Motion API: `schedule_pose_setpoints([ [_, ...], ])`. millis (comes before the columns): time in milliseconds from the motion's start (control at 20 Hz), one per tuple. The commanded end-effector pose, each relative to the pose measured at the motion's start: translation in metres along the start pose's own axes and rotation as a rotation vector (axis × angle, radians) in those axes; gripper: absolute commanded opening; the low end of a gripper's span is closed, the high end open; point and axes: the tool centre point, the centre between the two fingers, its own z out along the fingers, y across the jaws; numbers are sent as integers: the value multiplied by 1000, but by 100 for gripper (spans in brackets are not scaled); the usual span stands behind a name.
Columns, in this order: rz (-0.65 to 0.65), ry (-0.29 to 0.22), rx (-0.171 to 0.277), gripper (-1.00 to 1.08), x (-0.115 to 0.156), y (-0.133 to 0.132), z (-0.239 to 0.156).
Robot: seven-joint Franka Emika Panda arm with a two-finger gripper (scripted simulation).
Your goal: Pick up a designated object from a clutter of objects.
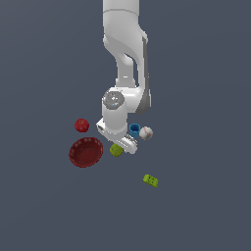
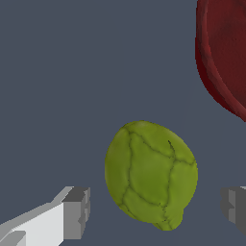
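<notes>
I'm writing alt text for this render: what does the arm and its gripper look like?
The arm is glossy white with rounded, chunky links and a dark grey strip along one side. A round grey cap sits on top of the wrist joint. The gripper has a white body and blocky grey fingertips. No cables or markings are visible.

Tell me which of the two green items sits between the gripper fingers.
The rounded olive fruit, lying between the open gripper's fingers and beside the red bowl. The flat bright-green brick lies apart, well clear of the arm.
</notes>
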Motion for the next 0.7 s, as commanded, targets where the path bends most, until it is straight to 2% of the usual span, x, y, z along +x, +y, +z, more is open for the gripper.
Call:
schedule_pose_setpoints([
  [0,1,0,0,100,0,0,10],
  [300,2,1,0,100,0,0,20],
  [350,2,1,0,-100,0,0,20],
  [650,2,1,0,-100,0,0,20],
])
